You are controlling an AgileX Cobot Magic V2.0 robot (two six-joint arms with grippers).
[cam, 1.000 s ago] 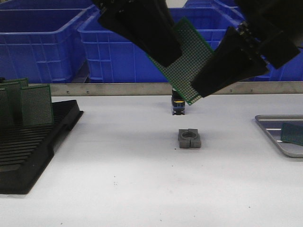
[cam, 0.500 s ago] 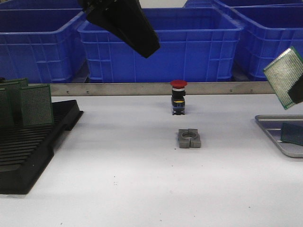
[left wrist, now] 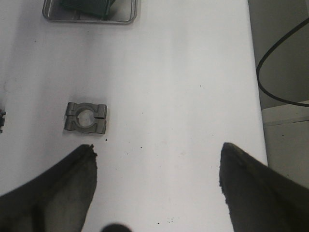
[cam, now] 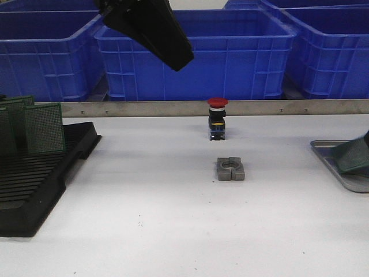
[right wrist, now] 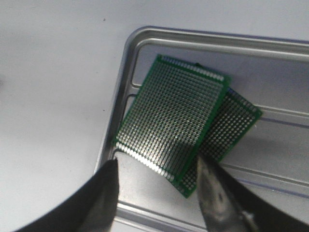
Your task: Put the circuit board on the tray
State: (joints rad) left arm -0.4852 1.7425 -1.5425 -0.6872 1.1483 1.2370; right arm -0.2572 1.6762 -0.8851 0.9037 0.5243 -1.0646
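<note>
The silver-grey tray [cam: 331, 167] sits at the table's right edge, and its rim shows in the right wrist view [right wrist: 193, 36]. A green circuit board [right wrist: 171, 116] lies in it, overlapping a second green board [right wrist: 231, 128]. In the front view the boards [cam: 353, 157] show tilted at the frame edge. My right gripper [right wrist: 158, 162] is open just above the tray, its fingers on either side of the top board's near corner. It is almost out of the front view. My left gripper [left wrist: 157, 147] is open and empty, high over the table's middle [cam: 147, 29].
A black slotted rack [cam: 40, 173] with upright green boards [cam: 43, 127] stands at the left. A red push button [cam: 217, 118] and a grey clamp block [cam: 230, 168] sit mid-table. Blue bins [cam: 230, 57] line the back. The tray also shows in the left wrist view [left wrist: 89, 20].
The right gripper carried the board from the centre, where both grippers were on it, to the right and down onto the tray; its jaws now stand open. The left arm moved slightly left.
</note>
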